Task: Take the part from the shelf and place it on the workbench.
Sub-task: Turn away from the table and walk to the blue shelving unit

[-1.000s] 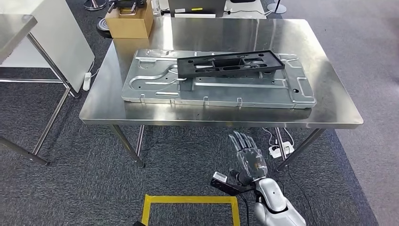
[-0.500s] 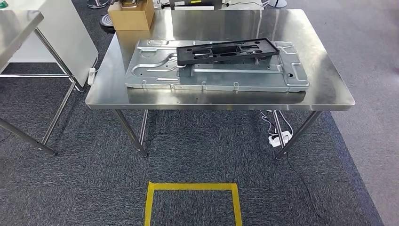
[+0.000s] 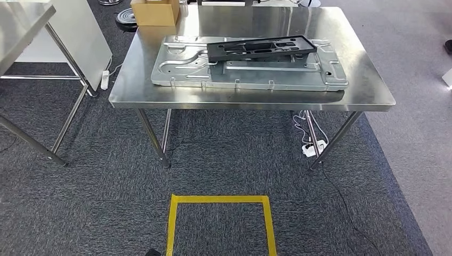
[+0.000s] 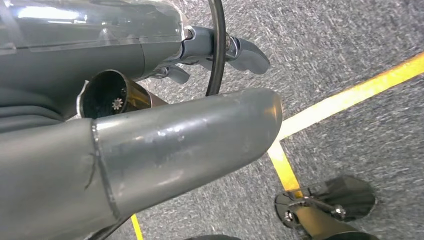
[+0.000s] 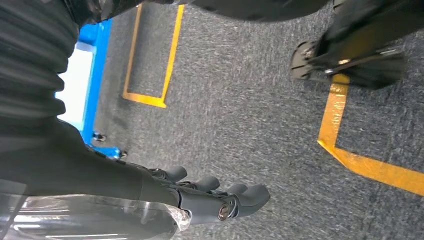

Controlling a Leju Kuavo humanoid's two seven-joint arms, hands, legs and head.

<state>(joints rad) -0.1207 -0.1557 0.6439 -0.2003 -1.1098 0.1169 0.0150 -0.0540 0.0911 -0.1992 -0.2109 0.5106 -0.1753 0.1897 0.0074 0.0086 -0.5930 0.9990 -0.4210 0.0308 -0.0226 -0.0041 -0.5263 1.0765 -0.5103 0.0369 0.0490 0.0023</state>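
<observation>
A cardboard box (image 3: 155,12) sits at the workbench's (image 3: 250,101) far left corner, then the black part (image 3: 260,47) lies across a grey metal panel (image 3: 248,72) (touching it), while the left hand (image 4: 165,145) and right hand (image 5: 210,200) hang over carpet, fingers extended, holding nothing.

You see a dark grey carpet floor (image 3: 224,160) with a square of yellow tape (image 3: 219,221) on it. At the left stands a second steel table (image 3: 24,24) beside a white panel (image 3: 80,32). A cardboard box (image 3: 155,12) sits further back.
</observation>
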